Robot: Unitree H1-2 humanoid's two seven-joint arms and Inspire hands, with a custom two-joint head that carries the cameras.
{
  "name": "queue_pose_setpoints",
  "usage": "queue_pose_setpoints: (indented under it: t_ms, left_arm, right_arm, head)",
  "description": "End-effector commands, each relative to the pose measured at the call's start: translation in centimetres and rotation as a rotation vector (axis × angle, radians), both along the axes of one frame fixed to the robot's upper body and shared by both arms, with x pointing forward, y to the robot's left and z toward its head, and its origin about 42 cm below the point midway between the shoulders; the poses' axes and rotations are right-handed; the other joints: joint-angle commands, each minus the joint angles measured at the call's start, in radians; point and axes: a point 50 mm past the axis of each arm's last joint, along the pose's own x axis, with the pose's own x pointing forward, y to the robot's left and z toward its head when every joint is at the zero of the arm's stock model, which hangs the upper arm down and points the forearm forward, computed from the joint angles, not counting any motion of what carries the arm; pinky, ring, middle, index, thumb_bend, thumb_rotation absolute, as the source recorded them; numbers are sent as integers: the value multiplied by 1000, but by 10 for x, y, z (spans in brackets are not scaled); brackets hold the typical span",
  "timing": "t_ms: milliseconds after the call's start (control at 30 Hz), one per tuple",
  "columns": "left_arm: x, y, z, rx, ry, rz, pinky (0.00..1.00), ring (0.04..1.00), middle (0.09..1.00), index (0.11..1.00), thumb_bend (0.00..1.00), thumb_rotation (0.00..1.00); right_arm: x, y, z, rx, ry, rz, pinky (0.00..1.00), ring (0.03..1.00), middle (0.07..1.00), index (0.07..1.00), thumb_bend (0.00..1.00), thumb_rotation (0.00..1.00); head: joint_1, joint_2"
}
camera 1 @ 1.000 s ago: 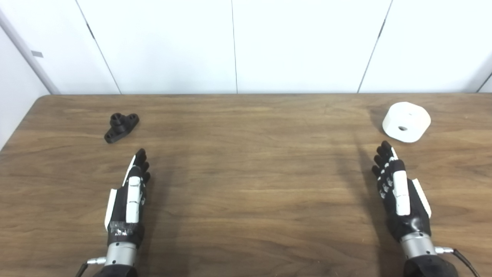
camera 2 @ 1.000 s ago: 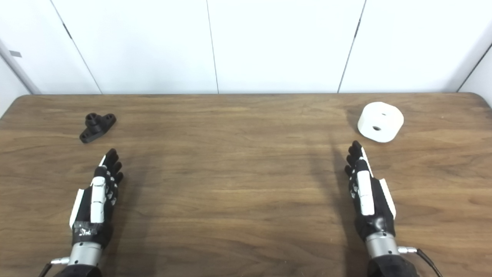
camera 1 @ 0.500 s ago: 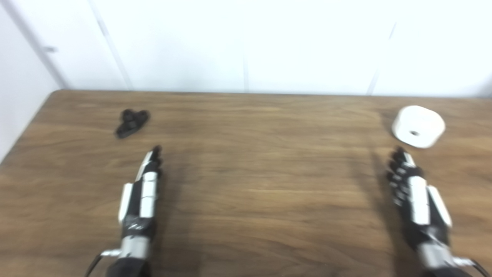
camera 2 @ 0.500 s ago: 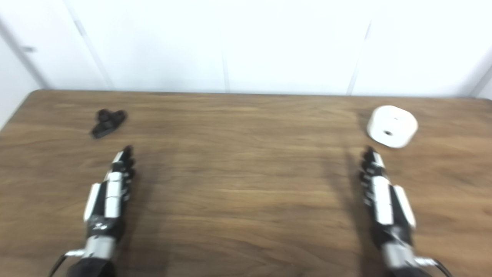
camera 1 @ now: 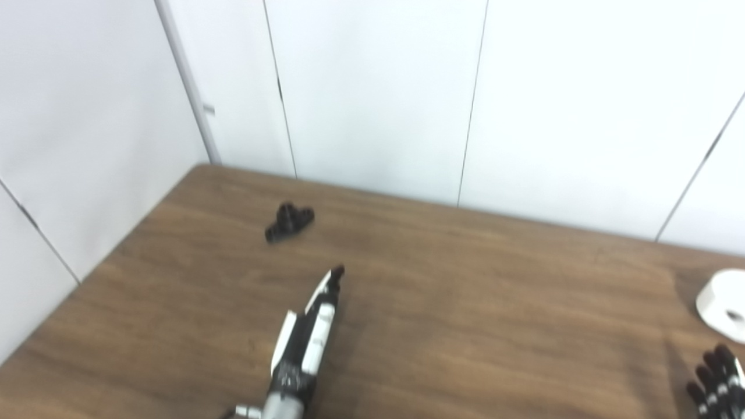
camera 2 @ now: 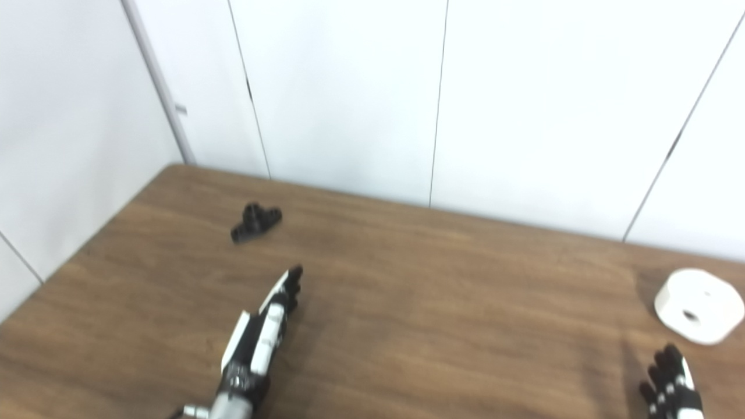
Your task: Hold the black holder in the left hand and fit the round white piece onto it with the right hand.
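While both hands (camera 2: 259, 334) (camera 2: 672, 387) (fingers straight, empty) show, the white piece (camera 2: 696, 305) shows whole only at right eye.

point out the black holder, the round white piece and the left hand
black holder (camera 2: 255, 222), right eye view, on its raised middle part
round white piece (camera 2: 698, 304), right eye view, on its flat top face
left hand (camera 2: 262, 330), right eye view, on the back of the hand

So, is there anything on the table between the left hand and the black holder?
No. Only bare wooden table lies between the left hand and the black holder. Both eye views show this stretch with nothing on it.
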Motion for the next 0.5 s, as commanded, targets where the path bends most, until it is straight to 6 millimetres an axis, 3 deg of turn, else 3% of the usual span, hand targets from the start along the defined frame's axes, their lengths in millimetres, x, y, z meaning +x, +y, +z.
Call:
queue_pose_setpoints:
  t_ms: [0, 167, 300, 400, 467]
  left_arm:
    - [-5, -7, -6, -15, -10, 16, 1000, 1000, 1000, 973, 449, 989]
    - [-5, -8, -9, -16, -3, 12, 1000, 1000, 1000, 978, 442, 977]
    - [-7, -7, -9, -19, -1, 19, 1000, 1000, 1000, 977, 448, 938]
    - [-8, -6, -8, -5, 6, 31, 1000, 1000, 1000, 969, 514, 864]
    - [-8, -5, -6, 24, 14, 42, 1000, 1000, 1000, 956, 610, 794]
  right_arm:
    - [6, -1, 7, -6, -50, 0, 1000, 1000, 993, 995, 621, 1000]
    - [6, -3, 3, -15, -49, -1, 1000, 994, 974, 975, 619, 1000]
    - [5, -3, 3, -10, -59, -3, 1000, 961, 954, 959, 608, 1000]
    - [5, -2, 3, -12, -62, 0, 1000, 958, 952, 954, 621, 1000]
    - [5, -2, 4, -14, -58, -2, 1000, 971, 959, 959, 634, 1000]
  head:
    - [1, -5]
    - [-12, -19]
    - [-25, -2]
    - [-28, 6]
    - [-35, 14]
